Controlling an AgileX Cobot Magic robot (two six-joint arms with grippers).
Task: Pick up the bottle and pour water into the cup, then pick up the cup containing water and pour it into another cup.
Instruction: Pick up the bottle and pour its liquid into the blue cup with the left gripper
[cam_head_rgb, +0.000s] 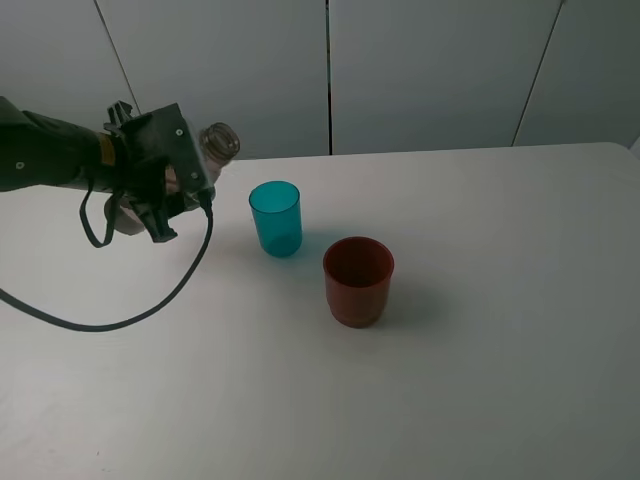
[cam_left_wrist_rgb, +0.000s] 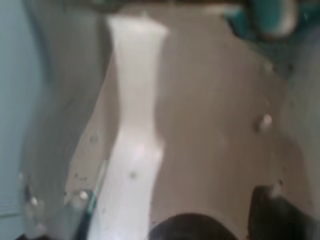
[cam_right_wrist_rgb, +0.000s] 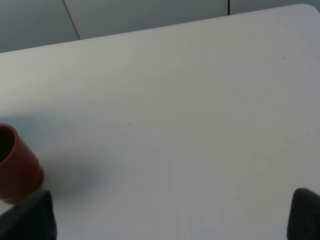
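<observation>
As seen overhead, count one bottle (cam_head_rgb: 220, 141), one teal cup (cam_head_rgb: 275, 218), one red cup (cam_head_rgb: 357, 281); bottle clamped in left claw (cam_head_rgb: 172, 192); right claw (cam_right_wrist_rgb: 165, 216) spread wide

The teal cup (cam_head_rgb: 275, 217) and red cup (cam_head_rgb: 358, 280) are standing near each other mid-surface (cam_head_rgb: 500, 350), leaving only a narrow gap between them. The left end effector (cam_head_rgb: 175, 195), gripping the tilted bottle (cam_head_rgb: 220, 142), and its drooping cable (cam_head_rgb: 130, 322) are crowding the left side — the right side is lying open.

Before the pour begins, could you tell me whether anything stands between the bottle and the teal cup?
Nothing visible does. The left gripper holds the bottle tilted, mouth toward the teal cup, with only bare table between; the red cup stands on the other side.
</observation>
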